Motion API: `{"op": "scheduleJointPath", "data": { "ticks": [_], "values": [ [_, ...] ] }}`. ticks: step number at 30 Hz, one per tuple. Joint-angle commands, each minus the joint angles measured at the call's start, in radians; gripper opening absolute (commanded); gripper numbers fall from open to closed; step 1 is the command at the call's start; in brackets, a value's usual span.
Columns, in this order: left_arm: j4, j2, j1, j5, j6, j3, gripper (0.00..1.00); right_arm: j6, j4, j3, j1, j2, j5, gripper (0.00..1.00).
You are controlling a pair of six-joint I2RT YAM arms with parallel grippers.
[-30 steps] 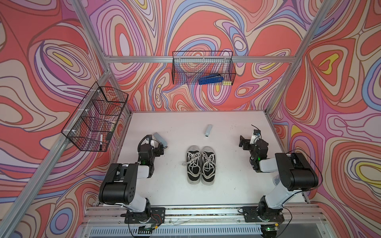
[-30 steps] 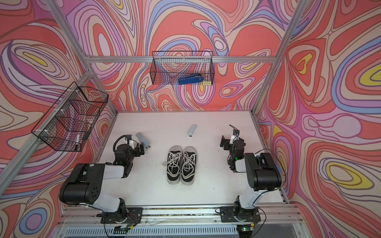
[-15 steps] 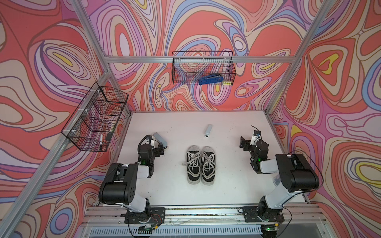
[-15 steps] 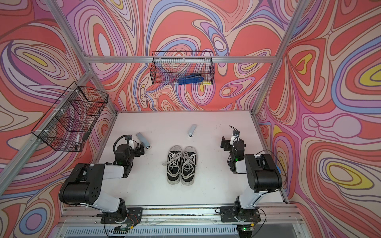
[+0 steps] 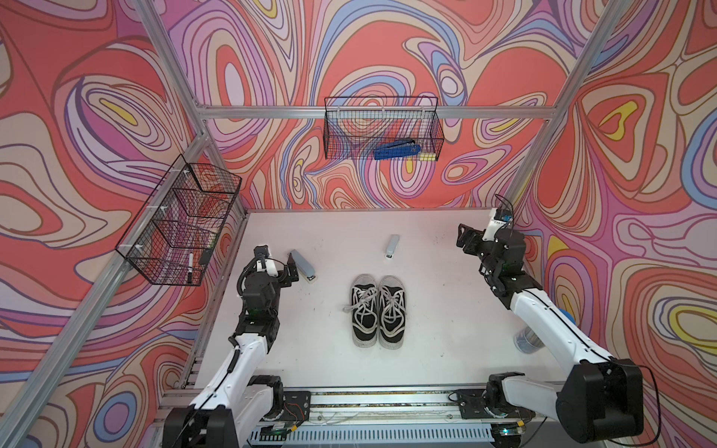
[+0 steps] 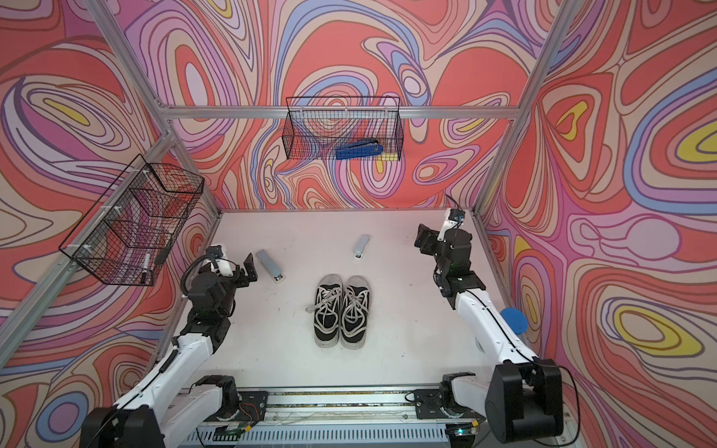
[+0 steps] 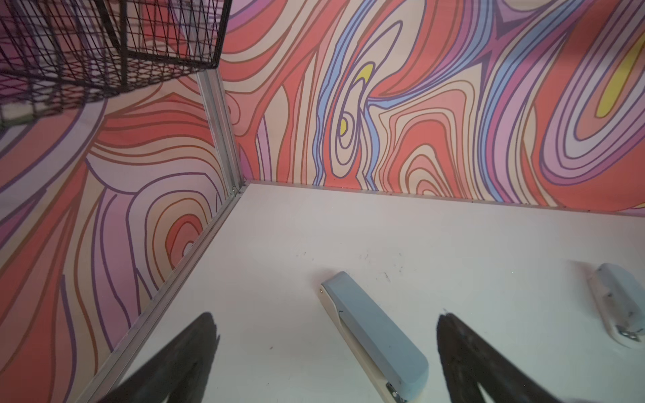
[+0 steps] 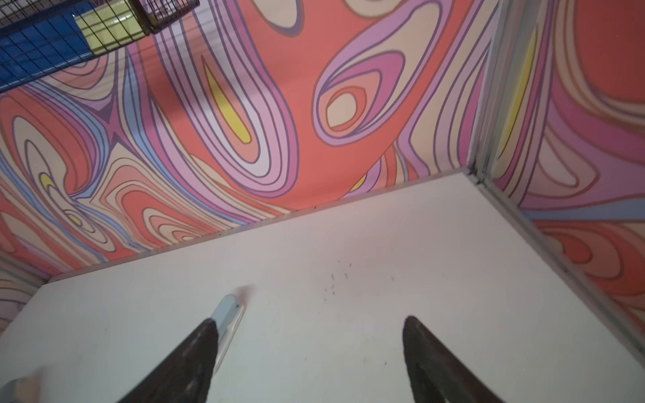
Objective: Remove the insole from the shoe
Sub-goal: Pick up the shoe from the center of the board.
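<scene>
White table [image 5: 434, 310], right pincer [image 5: 465, 239] now higher, narrower

Around me the walls [image 5: 388, 58] swirl in red, pink, lilac, blue and yellow on the left, far and right sides. Silver aluminium posts [image 5: 543, 135] stand at the far corners, and a rail [image 5: 271, 112] runs across the far wall. One black wire basket [image 5: 349, 132] hangs from that rail, another [image 5: 174, 232] on the left wall. Below me lies a pale white tabletop [image 5: 329, 240], lightly scuffed and evenly lit.
</scene>
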Motion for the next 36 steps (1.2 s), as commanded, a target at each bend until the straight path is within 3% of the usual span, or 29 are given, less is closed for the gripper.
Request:
{"op": "scheduleJointPath", "data": {
  "ticks": [1,4,7,12,17,21,27,31,36],
  "values": [
    [-0.378,-0.092,-0.005,0.065,-0.113,0.104,1.00,0.160,-0.493,0.020,0.024,-0.030,-0.136,0.80],
    [-0.599,-0.174,-0.005,0.167,-0.196,0.168,1.00,0.214,-0.612,0.004,0.101,-0.090,-0.210,0.76],
    [-0.774,-0.247,-0.005,0.298,-0.278,0.193,0.96,0.274,-0.690,-0.013,0.213,-0.135,-0.196,0.70],
    [-1.060,-0.348,-0.016,0.404,-0.423,0.204,0.86,0.359,-0.723,-0.034,0.391,-0.105,-0.153,0.65],
    [-1.167,-0.409,-0.188,0.320,-0.586,0.218,0.82,0.434,-0.696,-0.008,0.559,0.000,-0.090,0.64],
    [-1.238,-0.358,-0.285,0.347,-0.694,0.208,0.81,0.482,-0.670,0.029,0.678,0.116,-0.029,0.63],
    [-1.268,-0.247,-0.539,0.200,-0.762,0.230,0.83,0.540,-0.652,0.065,0.768,0.273,0.038,0.60],
    [-1.275,-0.147,-0.643,0.120,-0.783,0.274,0.83,0.548,-0.656,0.081,0.769,0.303,0.090,0.47],
    [-1.214,-0.058,-0.696,0.109,-0.797,0.302,0.82,0.520,-0.684,0.125,0.770,0.350,0.146,0.29]
  ]
}}
